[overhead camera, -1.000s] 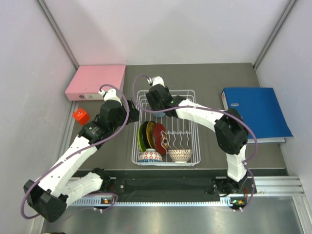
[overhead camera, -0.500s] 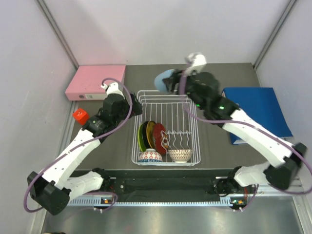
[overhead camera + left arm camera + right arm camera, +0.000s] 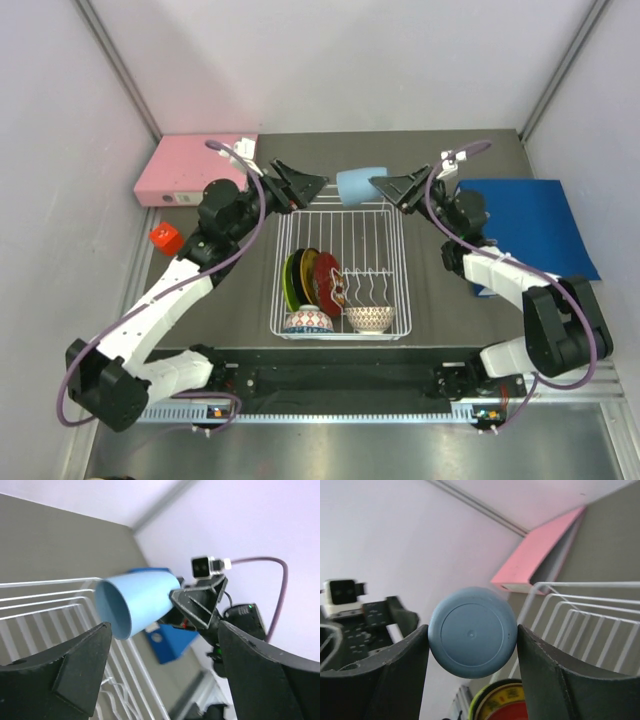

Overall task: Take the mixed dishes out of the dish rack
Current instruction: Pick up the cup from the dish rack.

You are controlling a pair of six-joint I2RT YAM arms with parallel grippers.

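Holding the cup (image 3: 360,185) sideways over the rack's (image 3: 372,245) far edge: right gripper (image 3: 392,187).
Its mouth faces the left gripper (image 3: 305,185), jaws spread wide, just beside.

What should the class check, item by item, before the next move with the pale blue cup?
1. Right gripper shut on pale blue cup: ok.
2. Left gripper open, facing the cup's open mouth: ok.
3. Left fingers apart from the cup: ok.
4. Cup held above the dish rack, off its wires: ok.
5. Firmness of the right grip: cannot tell.
6. Rack emptied: not ok; plates and bowls stand inside.
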